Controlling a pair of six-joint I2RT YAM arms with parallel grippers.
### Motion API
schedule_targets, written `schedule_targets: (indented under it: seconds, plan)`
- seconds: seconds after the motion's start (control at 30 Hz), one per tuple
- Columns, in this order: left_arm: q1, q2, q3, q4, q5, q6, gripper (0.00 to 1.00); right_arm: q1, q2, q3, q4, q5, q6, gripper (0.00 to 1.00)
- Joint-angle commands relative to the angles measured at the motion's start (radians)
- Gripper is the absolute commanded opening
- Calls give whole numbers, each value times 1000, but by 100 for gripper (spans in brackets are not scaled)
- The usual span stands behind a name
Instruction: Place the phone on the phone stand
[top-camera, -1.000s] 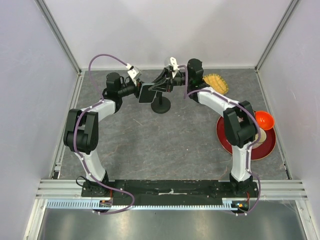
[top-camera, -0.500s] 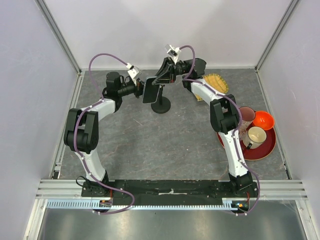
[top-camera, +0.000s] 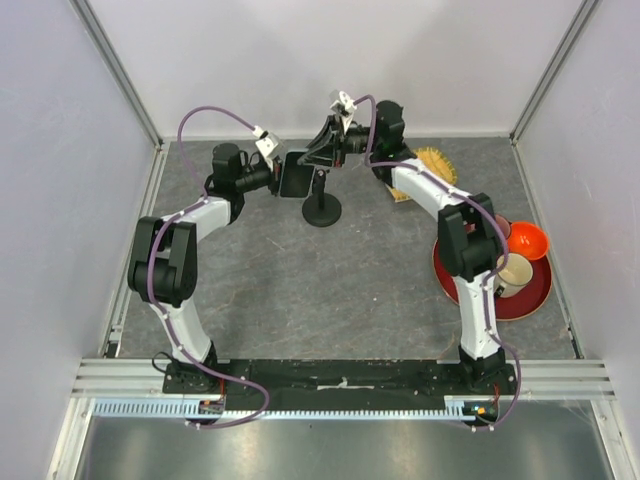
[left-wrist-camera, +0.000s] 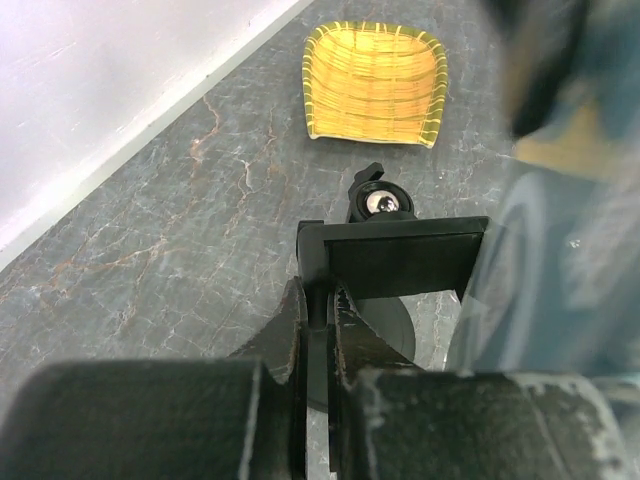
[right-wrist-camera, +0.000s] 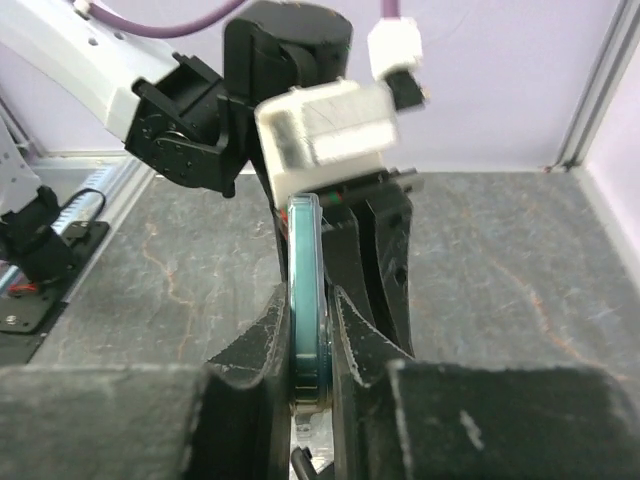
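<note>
above the far part of the table (top-camera: 300, 290), our right fingers (right-wrist-camera: 365, 340) are closed on the phone (right-wrist-camera: 308, 290), held edge-on just beside the phone stand (top-camera: 322, 211). our left fingers (left-wrist-camera: 285, 330) pinch its cradle plate (left-wrist-camera: 405, 255). picking up looks done; seating the phone in the cradle and letting go are left, we judge.

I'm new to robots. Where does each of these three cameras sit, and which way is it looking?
Top external: above and behind the arms, looking down at the table; both whole arms show.
Left wrist: on the left arm, looking along the left gripper at the phone stand and a yellow basket.
Right wrist: on the right arm, looking along the right gripper, which clamps the phone edge-on, toward the left arm.
Shared: top and left wrist both show the phone stand and yellow basket.
</note>
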Motion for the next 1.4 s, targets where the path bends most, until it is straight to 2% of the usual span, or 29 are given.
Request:
schedule_targets:
  seconds: [0.0, 0.07, 0.13, 0.33, 0.87, 1.1, 1.37]
  plan:
    - [-20, 15, 9, -40, 35, 26, 2, 8, -175, -33, -289, 108, -422, 0]
    - [-18, 12, 8, -40, 37, 27, 2, 8, -154, 18, -379, 97, -529, 0]
    - [-20, 11, 6, -40, 43, 30, 2, 1, -134, 33, -379, 53, -525, 0]
    - [-18, 15, 15, -47, 61, 26, 2, -1, -163, -22, -411, 59, -642, 0]
    - [-20, 35, 34, -85, 93, 39, 2, -13, -108, -3, -470, 42, -766, 0]
    - [-20, 35, 34, -85, 89, 38, 2, -32, -138, -9, -594, 60, -878, 0]
    - [-23, 51, 47, -105, 106, 41, 2, -38, -109, 20, -596, 43, -879, 0]
